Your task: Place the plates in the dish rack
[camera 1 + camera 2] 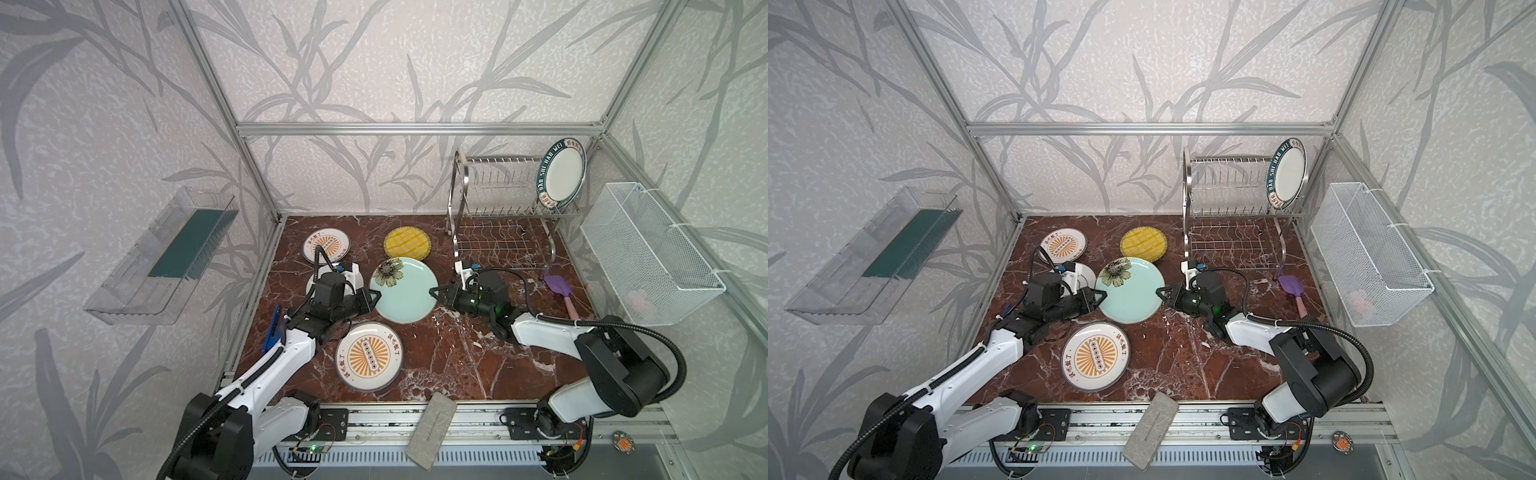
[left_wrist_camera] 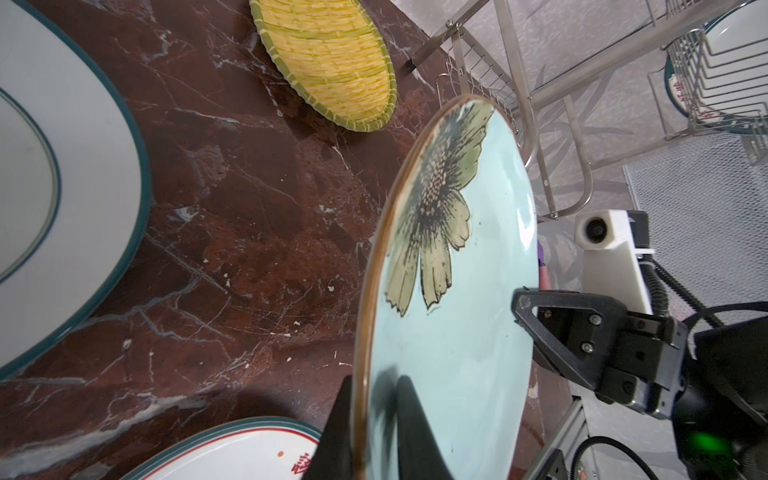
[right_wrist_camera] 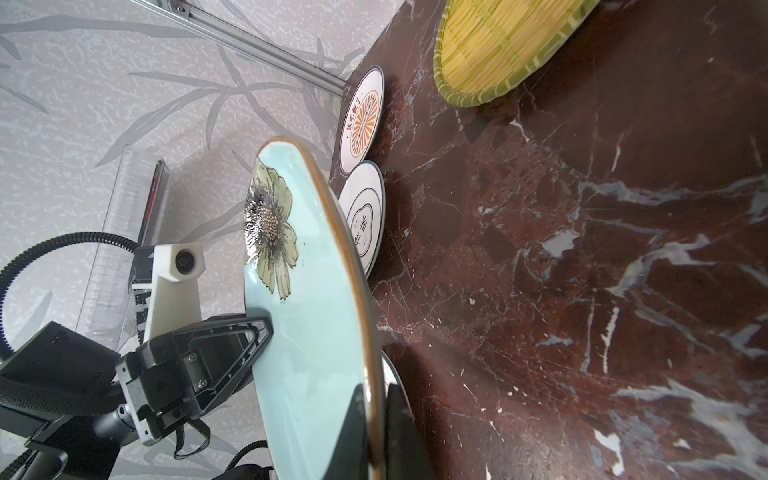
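Red-brown marble tabletop, leaf-papered walls all round. One job is done: the teal-rimmed plate stands upright at the right end of the rack's upper tier. My left claw and right claw each pinch an opposite edge of the mint plate, mid-table and seemingly lifted. Lying flat and yet to load: far sunburst plate, ringed plate, near sunburst plate. A purple spatula lies by the rack's front leg; I judge it could crowd my approach.
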Available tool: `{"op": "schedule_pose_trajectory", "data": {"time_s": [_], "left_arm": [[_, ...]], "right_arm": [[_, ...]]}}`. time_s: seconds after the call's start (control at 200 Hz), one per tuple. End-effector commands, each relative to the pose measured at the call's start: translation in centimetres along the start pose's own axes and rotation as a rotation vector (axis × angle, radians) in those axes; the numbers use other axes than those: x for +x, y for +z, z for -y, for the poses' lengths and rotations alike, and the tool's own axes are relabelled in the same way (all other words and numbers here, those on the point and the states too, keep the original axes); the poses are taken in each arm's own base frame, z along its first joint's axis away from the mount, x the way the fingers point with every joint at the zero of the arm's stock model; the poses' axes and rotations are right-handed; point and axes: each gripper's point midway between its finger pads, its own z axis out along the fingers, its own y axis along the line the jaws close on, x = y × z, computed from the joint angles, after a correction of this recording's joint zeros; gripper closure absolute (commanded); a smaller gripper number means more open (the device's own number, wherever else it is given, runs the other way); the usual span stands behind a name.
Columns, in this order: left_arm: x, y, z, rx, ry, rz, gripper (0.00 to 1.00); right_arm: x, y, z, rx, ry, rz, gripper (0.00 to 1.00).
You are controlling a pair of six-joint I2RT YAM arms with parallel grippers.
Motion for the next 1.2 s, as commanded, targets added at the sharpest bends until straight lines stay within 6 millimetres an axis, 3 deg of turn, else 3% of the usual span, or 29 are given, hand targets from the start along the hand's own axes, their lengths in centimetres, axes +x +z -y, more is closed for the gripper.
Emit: {"op": "schedule_pose_trajectory", "data": {"time_s": [0.0,0.105,0.295,0.44,0.7,1.195], "left_arm": [[0.5,0.3,-0.2,0.014,0.002,-0.009,0.93],[0.5,0.4,-0.1,0.025,-0.004,-0.007,1.0],[0.3,0.3,0.0,0.028,-0.002,0.004,1.0],[0.1,0.1,0.8,0.07,-0.007,0.02,1.0],[-0.4,-0.4,2.1,0.126,0.011,0.035,1.0],[-0.7,-1.0,3.2,0.178,0.019,0.059,1.0]], "right_arm": [[-2.8,-0.9,-6.5,-0.214,-0.098,0.089,1.0],[-2.8,-0.9,-6.5,-0.213,-0.095,0.092,1.0],[-2.8,-1.1,-6.6,-0.222,-0.093,0.097,1.0],[-2.9,-1.2,-6.8,-0.231,-0.093,0.102,0.85],[-2.5,-1.4,-7.1,-0.223,-0.107,0.109,0.74],[-2.0,-0.7,-6.8,-0.219,-0.099,0.112,0.72]]}}
